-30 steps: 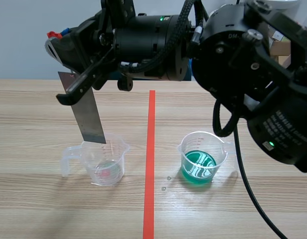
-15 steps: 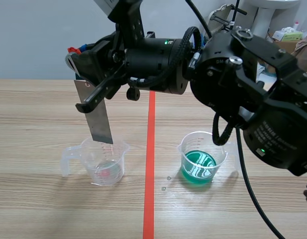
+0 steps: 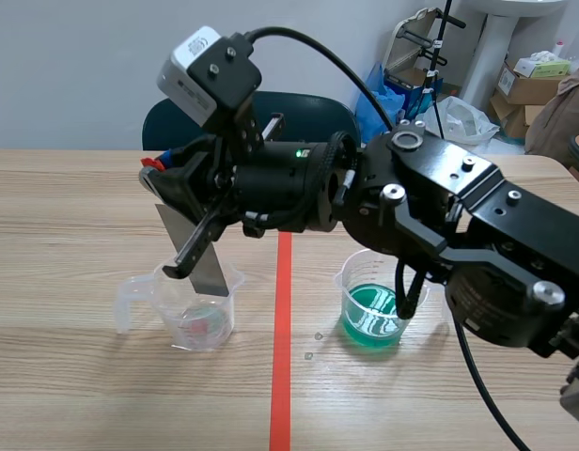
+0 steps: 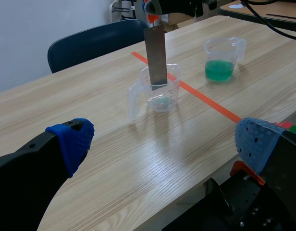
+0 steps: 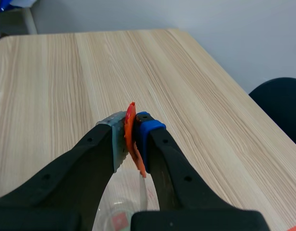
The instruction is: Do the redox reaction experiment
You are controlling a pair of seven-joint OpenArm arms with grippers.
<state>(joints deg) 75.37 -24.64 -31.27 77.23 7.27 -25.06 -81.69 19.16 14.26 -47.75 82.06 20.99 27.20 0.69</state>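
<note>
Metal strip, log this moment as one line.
right gripper: shut on metal strip | strip end: in clear beaker | green-liquid beaker: apart | left gripper: open

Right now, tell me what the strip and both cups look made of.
Strip: seemingly metal, dull grey, flat and rigid with a faint sheen; which metal, I cannot tell.
Clear cup: likely transparent plastic, with a moulded handle and spout.
Green cup: same see-through plastic look; the green is its liquid.

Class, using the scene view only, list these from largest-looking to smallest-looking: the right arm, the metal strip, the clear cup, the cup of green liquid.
1. right arm, nearest the camera.
2. clear cup and cup of green liquid: alike, unranked.
3. metal strip, partly hidden.
</note>
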